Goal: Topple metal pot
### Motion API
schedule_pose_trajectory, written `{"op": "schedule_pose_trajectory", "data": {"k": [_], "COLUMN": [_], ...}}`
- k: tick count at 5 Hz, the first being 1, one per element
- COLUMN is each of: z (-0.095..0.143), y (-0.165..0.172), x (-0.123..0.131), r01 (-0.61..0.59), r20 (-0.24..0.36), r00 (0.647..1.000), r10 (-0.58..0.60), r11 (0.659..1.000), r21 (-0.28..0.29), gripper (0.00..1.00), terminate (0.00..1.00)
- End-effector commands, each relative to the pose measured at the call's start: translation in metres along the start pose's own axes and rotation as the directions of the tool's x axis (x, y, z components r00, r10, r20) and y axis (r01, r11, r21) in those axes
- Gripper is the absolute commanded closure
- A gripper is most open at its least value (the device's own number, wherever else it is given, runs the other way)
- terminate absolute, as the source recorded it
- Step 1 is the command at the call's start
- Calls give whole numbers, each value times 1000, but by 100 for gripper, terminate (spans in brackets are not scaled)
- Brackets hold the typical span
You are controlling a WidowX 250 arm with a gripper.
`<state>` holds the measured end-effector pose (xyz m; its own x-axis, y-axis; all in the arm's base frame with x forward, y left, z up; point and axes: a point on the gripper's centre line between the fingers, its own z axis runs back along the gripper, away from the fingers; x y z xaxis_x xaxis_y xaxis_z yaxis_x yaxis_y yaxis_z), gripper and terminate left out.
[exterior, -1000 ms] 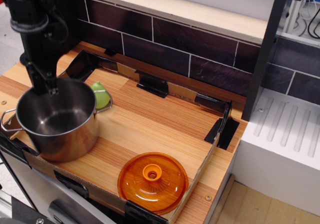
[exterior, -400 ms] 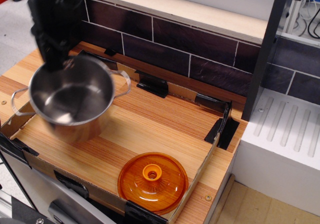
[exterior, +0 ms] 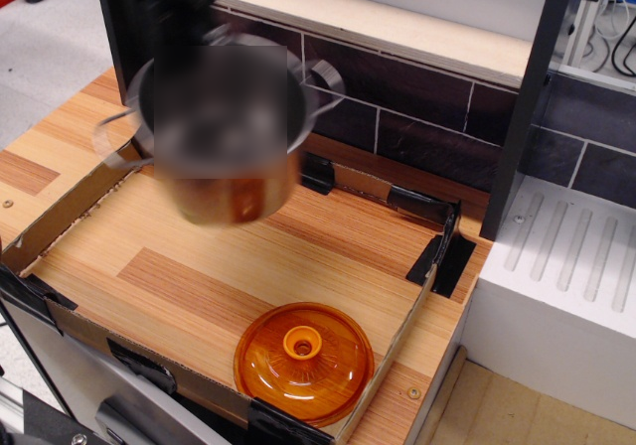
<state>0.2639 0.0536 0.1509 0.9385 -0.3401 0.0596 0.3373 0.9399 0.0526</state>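
The metal pot is a shiny steel cylinder with two wire loop handles. It hangs in the air above the back left of the wooden tray floor, upright or slightly tilted, and is motion-blurred. My gripper is a dark blur coming down from the top left onto the pot's far rim, and it holds the pot by that rim. The fingertips are too blurred to make out.
An orange translucent domed lid lies at the tray's front edge. Low cardboard walls with black corner brackets ring the tray. A dark tiled wall stands behind. A white ribbed drainer sits to the right.
The pot has been lifted off the tray's front left and carried up, back and to the right with the gripper. The green object seen earlier behind it no longer shows.
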Motion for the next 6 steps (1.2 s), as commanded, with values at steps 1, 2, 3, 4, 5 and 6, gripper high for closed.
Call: {"op": "schedule_pose_trajectory", "data": {"k": [1, 2, 3, 4, 5, 6], "z": [13, -1, -20, -39, -54, -63], "y": [-20, -20, -26, -29, -33, -37], "x": [45, 46, 37, 28, 21, 18], "r01": [-8, 21, 124, 188, 227, 225], "r20": [297, 347, 342, 324, 289, 284], "r00": [951, 921, 882, 833, 815, 808], "r10": [-84, -176, -323, -449, -502, -516], "r11": [956, 913, 861, 780, 736, 716], "r21": [293, 407, 493, 597, 637, 661], "gripper": [100, 100, 100, 100, 100, 100], "terminate": [0, 0, 0, 0, 0, 0]}}
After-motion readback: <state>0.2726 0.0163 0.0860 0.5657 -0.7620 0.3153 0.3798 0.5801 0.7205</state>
